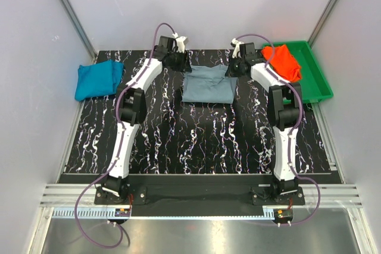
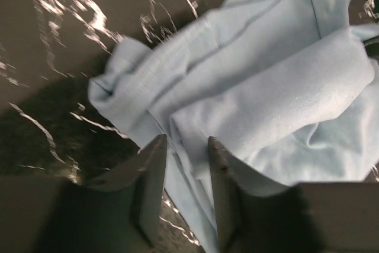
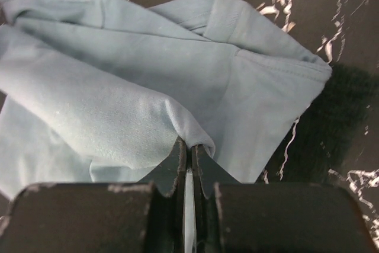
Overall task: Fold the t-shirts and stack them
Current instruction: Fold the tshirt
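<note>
Now our right tool (image 3: 189, 149) clamps the far right corner of the grey-blue t-shirt (image 1: 207, 85); our left tool (image 2: 185, 146), jaws parted, hovers at its far left corner.

The top view is bright and even, with diffuse light from above. The arms throw only faint, soft shadows on the desk (image 1: 196, 141). A glare band runs along the near rail (image 1: 196, 212), and the frame posts (image 1: 71, 13) lean outward toward the corners.

The left wrist view is dim and motion-smeared: the desk's white veins streak, and the left claw (image 2: 185, 146) is dark and unfocused.

The right wrist view is sharper. The grey shirt (image 3: 118, 87) is evenly lit, the right claw (image 3: 189, 149) is silhouetted, and a dark shadow lies on the desk at right.
</note>
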Robot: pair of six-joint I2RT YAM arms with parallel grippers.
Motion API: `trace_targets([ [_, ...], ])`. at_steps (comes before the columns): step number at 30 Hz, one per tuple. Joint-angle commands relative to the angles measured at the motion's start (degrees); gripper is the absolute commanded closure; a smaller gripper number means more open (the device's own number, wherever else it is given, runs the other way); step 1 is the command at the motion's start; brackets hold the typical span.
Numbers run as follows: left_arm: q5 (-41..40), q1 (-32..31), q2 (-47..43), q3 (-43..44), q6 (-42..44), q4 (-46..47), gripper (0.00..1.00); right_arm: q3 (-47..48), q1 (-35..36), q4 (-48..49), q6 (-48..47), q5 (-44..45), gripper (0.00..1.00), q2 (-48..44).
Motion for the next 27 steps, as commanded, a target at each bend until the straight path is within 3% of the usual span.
trace_targets([
  [1, -4.32, 0.28, -0.79, 4.16, 1.25, 6.89, 0.55, 4.69, -0.72, 3.6, -0.98, 3.23, 1.0, 1.02],
  [2, -5.02, 0.28, -0.88, 4.33, 1.26, 7.42, 0.51, 4.96, -0.72, 3.78, -1.15, 3.41, 1.0, 1.63],
  [3, -5.64, 0.28, -1.05, 4.59, 1.17, 7.34, 0.43, 5.31, -0.72, 3.87, -1.15, 3.76, 0.91, 1.81],
  [5, -6.17, 0.28, -2.8, 4.51, 0.82, 6.81, 0.4, 5.75, -0.63, 3.95, -1.33, 5.69, 0.69, 1.38],
  [6, -6.09, 0.19, -3.68, 4.25, 0.73, 6.37, 0.37, 5.66, -0.72, 4.13, -1.42, 6.3, 0.5, 0.85],
  [10, -4.6, -0.16, -9.66, -0.14, -0.32, 4.35, 0.35, 4.18, -0.72, 3.61, -1.59, 7.8, 0.34, -3.36],
  [16, 2.07, -0.08, -17.57, -11.3, -5.07, 1.71, 0.32, 1.01, -0.63, 1.68, 1.39, 2.2, 0.31, -11.1],
  [20, 6.38, 1.85, -19.86, -17.36, -9.01, 1.18, 0.08, -0.4, -0.72, 0.09, 5.69, -5.45, 0.32, -13.56],
  [22, 8.67, 2.29, -20.47, -18.77, -9.9, 1.27, 0.05, -0.93, -0.72, -0.78, 7.71, -11.93, 0.32, -13.3],
  [27, 18.15, 2.04, -21.1, -25.02, -15.7, 6.97, 0.07, -2.42, -0.72, -2.19, 12.64, -18.46, 0.3, -11.29],
])
